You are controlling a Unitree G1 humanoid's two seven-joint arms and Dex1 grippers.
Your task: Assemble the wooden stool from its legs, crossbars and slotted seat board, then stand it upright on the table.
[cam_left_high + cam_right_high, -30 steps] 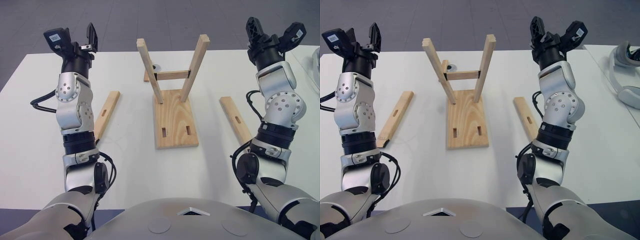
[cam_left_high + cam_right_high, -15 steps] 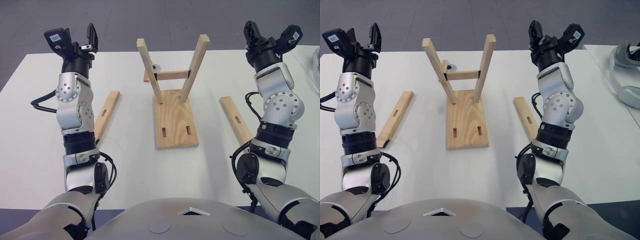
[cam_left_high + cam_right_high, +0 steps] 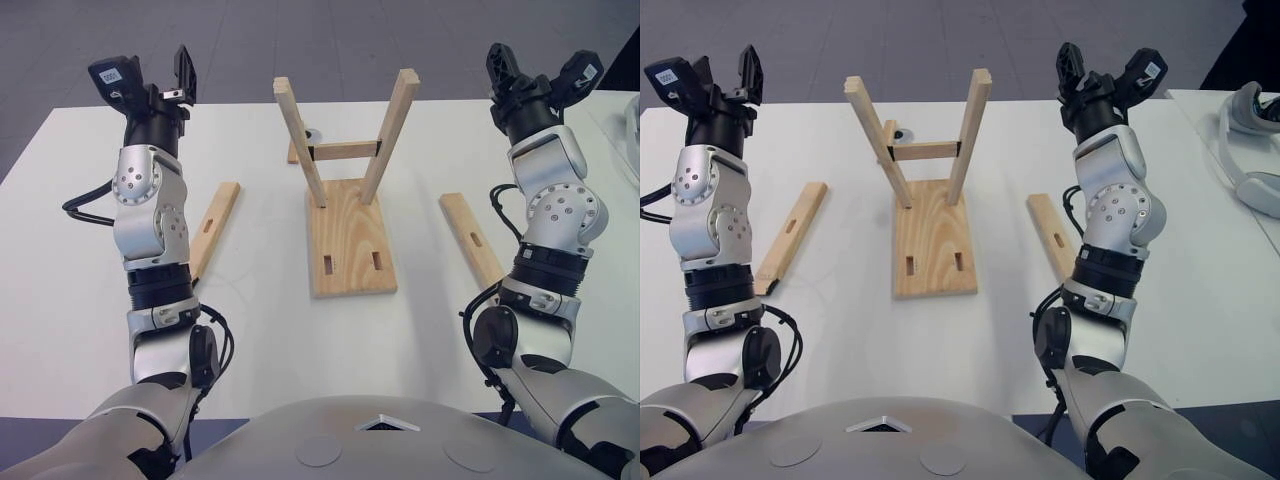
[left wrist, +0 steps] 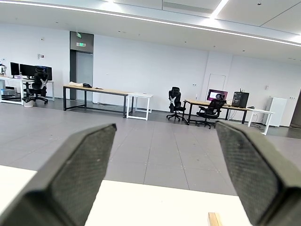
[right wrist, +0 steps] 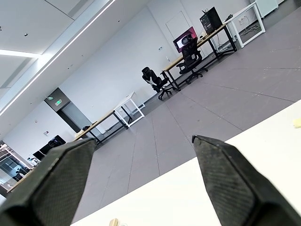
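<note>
Spread-apart left end effector and right end effector occupy the upper corners; a headset sits at the right eye view's right edge

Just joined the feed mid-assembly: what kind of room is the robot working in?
Probably an open-plan office or lab hall. Beyond the white table lies a wide grey tiled floor, with a long desk, office chairs and a lit monitor along the far wall.
</note>
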